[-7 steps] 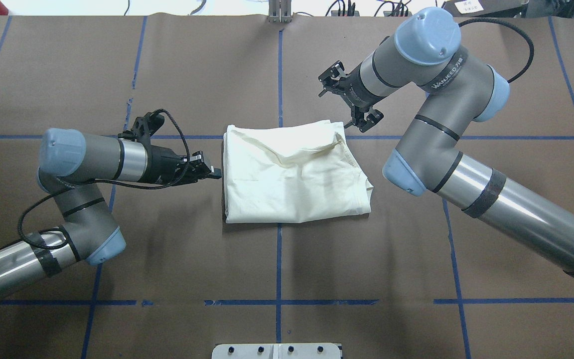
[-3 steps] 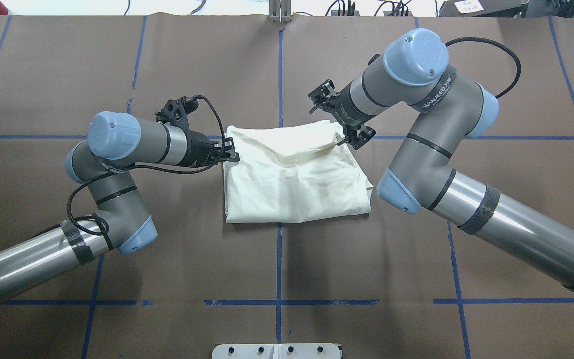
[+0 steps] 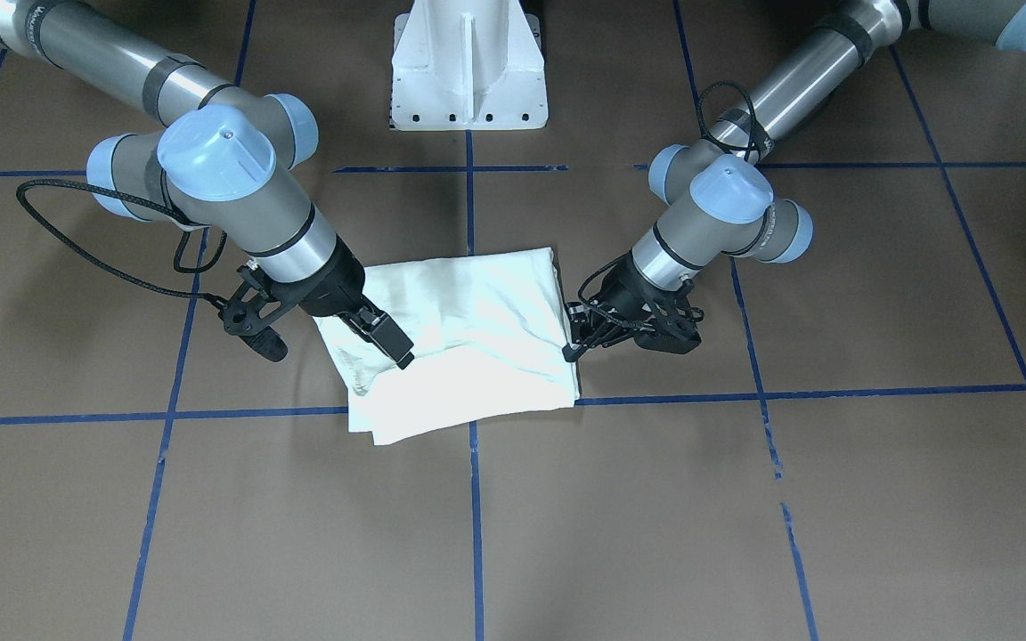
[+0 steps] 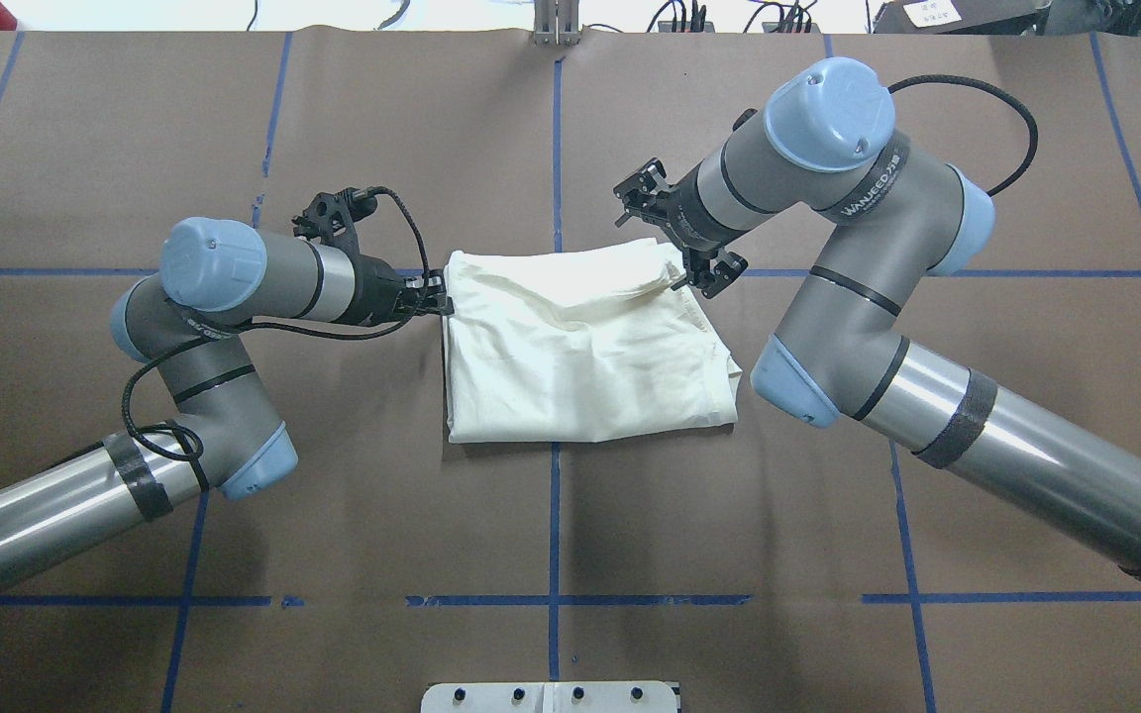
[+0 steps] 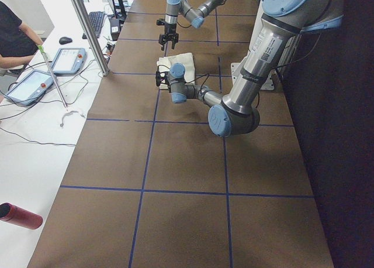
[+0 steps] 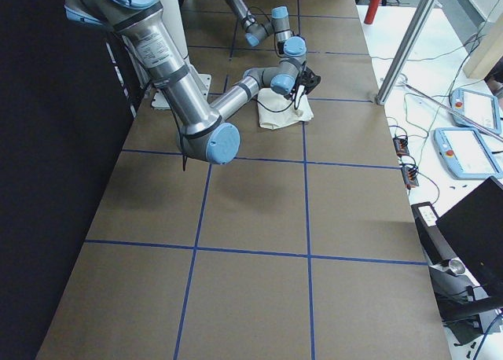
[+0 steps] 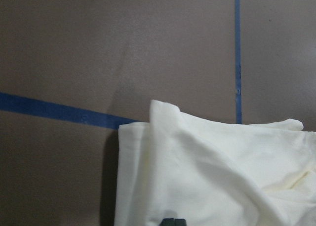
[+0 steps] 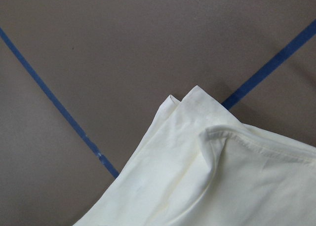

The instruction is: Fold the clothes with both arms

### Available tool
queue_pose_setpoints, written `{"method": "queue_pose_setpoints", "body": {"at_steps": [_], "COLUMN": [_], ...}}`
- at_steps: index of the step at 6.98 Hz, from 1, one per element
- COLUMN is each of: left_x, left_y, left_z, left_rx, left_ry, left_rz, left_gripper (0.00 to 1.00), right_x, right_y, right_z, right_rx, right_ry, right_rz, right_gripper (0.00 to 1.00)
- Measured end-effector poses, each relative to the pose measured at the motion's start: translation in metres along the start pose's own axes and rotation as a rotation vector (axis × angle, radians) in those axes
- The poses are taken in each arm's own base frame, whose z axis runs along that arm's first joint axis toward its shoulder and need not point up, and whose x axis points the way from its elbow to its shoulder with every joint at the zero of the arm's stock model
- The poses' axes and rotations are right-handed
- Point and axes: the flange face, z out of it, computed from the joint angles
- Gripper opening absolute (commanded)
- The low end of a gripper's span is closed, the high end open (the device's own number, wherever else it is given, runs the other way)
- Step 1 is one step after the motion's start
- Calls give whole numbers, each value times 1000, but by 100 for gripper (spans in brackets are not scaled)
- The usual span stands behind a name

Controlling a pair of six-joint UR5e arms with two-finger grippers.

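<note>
Clothes are seen here as one cream T-shirt (image 4: 580, 356), folded into a rough rectangle and laid flat near the middle of the brown desk (image 4: 333, 495). It is spread over a crossing of blue tape lines (image 4: 554, 515), and creases run across its upper layer. The left claw (image 4: 437, 297) is held low at the far corner of the shirt on the robot's left, its tips touching the cloth's edge. In the left wrist view a dark fingertip (image 7: 173, 221) is seen just over the fabric. This claw is shut, but whether cloth is pinched in it cannot be told. The right claw (image 3: 393, 343) is held above the far corner on the robot's right, where a loose flap with a stitched hem is turned over. A black finger is seen over the cloth there, and the claw is wide open, with no hold on the cloth. A white pedestal (image 3: 468, 62) is fixed at the robot's edge of the desk, between the two arm bases.
</note>
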Motion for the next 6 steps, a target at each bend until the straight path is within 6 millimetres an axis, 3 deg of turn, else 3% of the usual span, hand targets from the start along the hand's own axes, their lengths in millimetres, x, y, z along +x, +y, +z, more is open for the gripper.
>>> {"method": "queue_pose_setpoints", "body": {"at_steps": [2,4,5,6], "left_x": [-22,-42,-60,-85], "left_y": [-13,-27,-25,-24], "left_z": [-32,-84,-119,-161], "left_rx": [31,73,80,86], "left_ry": [-16,-55,-107,-167], "left_rz": [55,131,201,285], "left_gripper": [0,0,0,0], "right_x": [11,39,66,105], "right_y": [-8,-45,-70,-98], "right_z": [2,-14,-29,-48], "right_rx": [11,61,85,109], "right_ry": [10,14,25,50], "right_rz": [5,-42,-121,-217], "right_gripper": [100,100,100,100]}}
